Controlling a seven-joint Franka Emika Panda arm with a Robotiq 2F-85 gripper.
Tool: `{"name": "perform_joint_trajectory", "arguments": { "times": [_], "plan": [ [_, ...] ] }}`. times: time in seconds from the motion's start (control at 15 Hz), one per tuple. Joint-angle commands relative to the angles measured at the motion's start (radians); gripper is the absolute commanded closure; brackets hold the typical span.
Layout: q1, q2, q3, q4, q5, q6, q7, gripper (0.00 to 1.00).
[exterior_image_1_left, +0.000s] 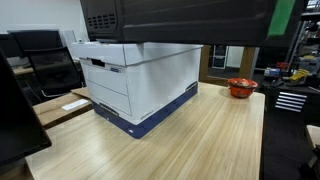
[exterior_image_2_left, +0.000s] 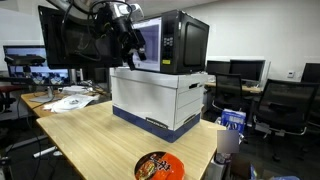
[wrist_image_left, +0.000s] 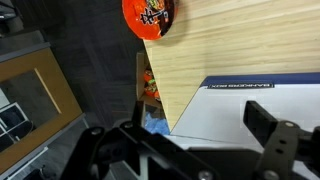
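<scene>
A black microwave (exterior_image_2_left: 178, 42) stands on a white cardboard file box (exterior_image_2_left: 160, 100) on a light wooden table (exterior_image_2_left: 90, 130); both also show in an exterior view, microwave (exterior_image_1_left: 180, 20) and box (exterior_image_1_left: 140, 85). My gripper (exterior_image_2_left: 128, 35) hangs in the air by the microwave's door side, beside the box. In the wrist view my gripper (wrist_image_left: 185, 145) is open and empty, with the box's side in view. A red bowl with a printed lid (exterior_image_2_left: 158, 166) sits near the table edge, away from the gripper; it also shows in the wrist view (wrist_image_left: 148, 15) and in an exterior view (exterior_image_1_left: 242, 88).
Office chairs (exterior_image_2_left: 285, 105) and monitors (exterior_image_2_left: 25, 58) surround the table. Papers (exterior_image_2_left: 70, 98) lie on a neighbouring desk. A blue bag (exterior_image_2_left: 232, 120) stands beside the table. Orange and blue items (wrist_image_left: 150, 90) lie on the floor below the table edge. A drawer unit (exterior_image_1_left: 290, 100) stands nearby.
</scene>
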Motion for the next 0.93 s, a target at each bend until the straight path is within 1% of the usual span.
{"name": "perform_joint_trajectory", "arguments": {
  "times": [0.0,0.07,0.13,0.27,0.33,0.4,0.47,0.67,0.8,0.87],
  "plan": [
    [-0.014,0.004,0.042,0.02,0.002,-0.06,0.172,0.0],
    [-0.011,0.012,0.053,0.033,0.027,-0.104,0.246,0.0],
    [-0.009,0.017,0.06,0.04,0.037,-0.134,0.293,0.0],
    [-0.006,0.029,0.064,0.064,0.072,-0.2,0.318,0.0],
    [-0.004,0.036,0.059,0.077,0.099,-0.22,0.298,0.0],
    [0.0,0.044,0.048,0.092,0.14,-0.238,0.242,0.0],
    [-0.001,0.049,0.04,0.101,0.17,-0.236,0.214,0.0],
    [-0.005,0.057,0.012,0.116,0.242,-0.184,0.105,0.0],
    [-0.003,0.061,-0.01,0.118,0.29,-0.144,-0.026,0.0],
    [-0.008,0.064,-0.023,0.147,0.306,-0.165,-0.093,0.0]
  ]
}}
